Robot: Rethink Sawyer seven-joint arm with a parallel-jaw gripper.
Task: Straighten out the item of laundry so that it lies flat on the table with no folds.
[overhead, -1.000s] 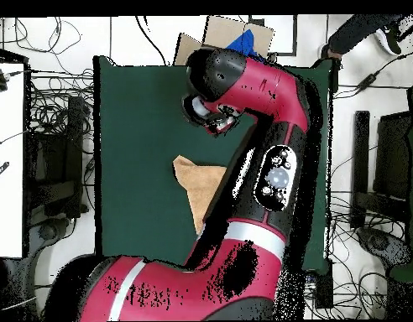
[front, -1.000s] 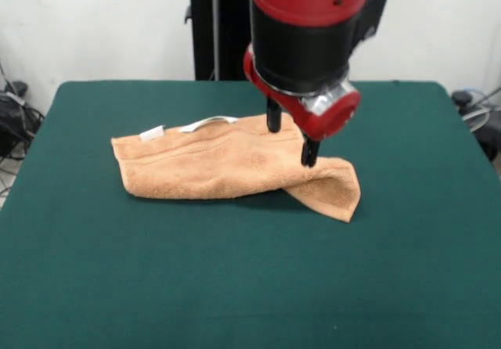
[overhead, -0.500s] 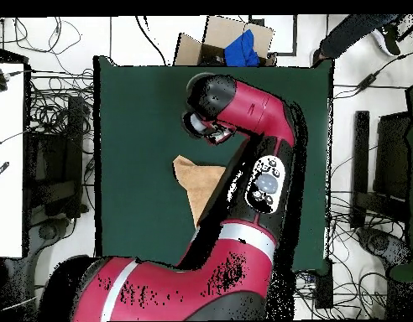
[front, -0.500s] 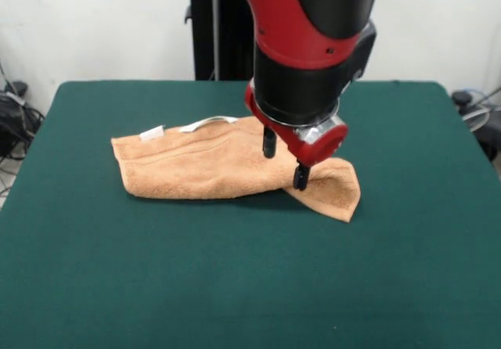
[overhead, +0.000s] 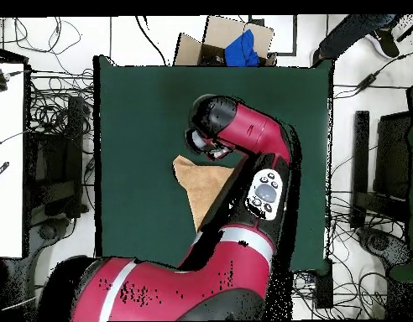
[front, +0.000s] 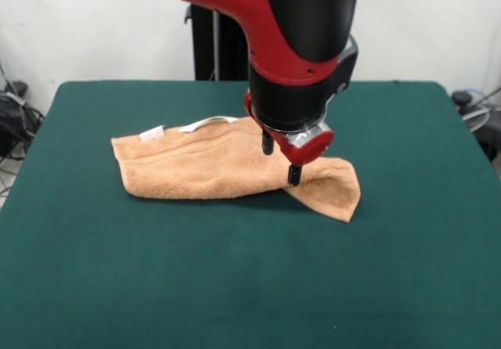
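The two short black fingers of the gripper stand spread apart, one behind and one in front, holding nothing. Their tips hang well above the small orange-tan terry-cloth towel. Above the fingers is the round red wrist flange, and above that the thick black and red arm, which comes down steeply from the top.

The towel lies under the fingers and reaches mostly to their left in the front view, as a long folded band. Just to the right of the fingers one end of it is turned over into a pointed flap that lies nearer the camera. Far to the left of the fingers, at the towel's back edge, are a small white tag and a white loop of tape.

All of it rests on the large counter with a dark green cloth-like top, with the fingers near its middle and bare green on every side.

From overhead the arm covers the gripper, and only a tan wedge of the towel shows beside it on the green counter.
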